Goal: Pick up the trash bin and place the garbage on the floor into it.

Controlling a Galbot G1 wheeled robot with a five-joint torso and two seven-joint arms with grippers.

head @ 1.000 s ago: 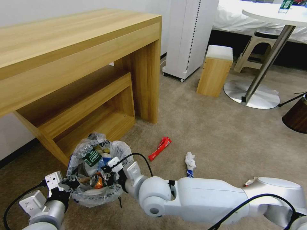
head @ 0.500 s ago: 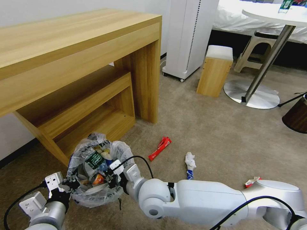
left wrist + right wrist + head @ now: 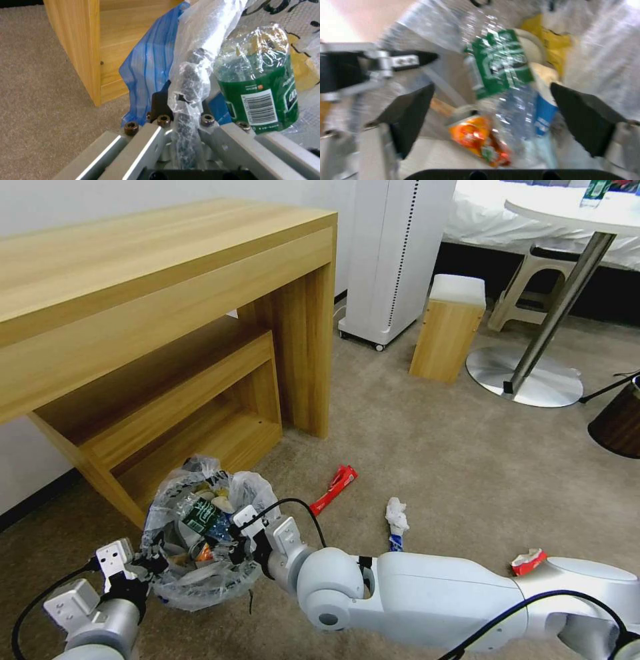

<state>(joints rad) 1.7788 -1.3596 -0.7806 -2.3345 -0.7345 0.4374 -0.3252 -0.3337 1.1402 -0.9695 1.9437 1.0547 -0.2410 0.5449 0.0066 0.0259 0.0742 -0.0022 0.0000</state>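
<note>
The trash bin (image 3: 175,584), lined with a crinkly plastic bag, is held just above the floor (image 3: 433,447) in front of the desk shelf. My left gripper (image 3: 150,565) is shut on its bag-covered rim (image 3: 190,75). My right gripper (image 3: 231,545) hangs open over the bin's mouth, nothing between its fingers (image 3: 410,117). Inside lie a green bottle (image 3: 200,519), also close up (image 3: 263,100), and an orange can (image 3: 476,140). Garbage on the carpet: a long red packet (image 3: 333,489), a crumpled white paper on a blue wrapper (image 3: 397,519), and a crushed red-white cup (image 3: 529,561) by my right arm.
A wooden desk (image 3: 167,293) with a low shelf stands right behind the bin. Farther off are a white appliance (image 3: 393,253), a small wooden stool (image 3: 448,328), a round table's metal base (image 3: 523,380) and a brown bin (image 3: 617,423) at the right edge.
The green bottle has tipped over and settled lower in the bin. My right arm has shifted slightly right, uncovering the crushed cup. The left gripper keeps its hold.
</note>
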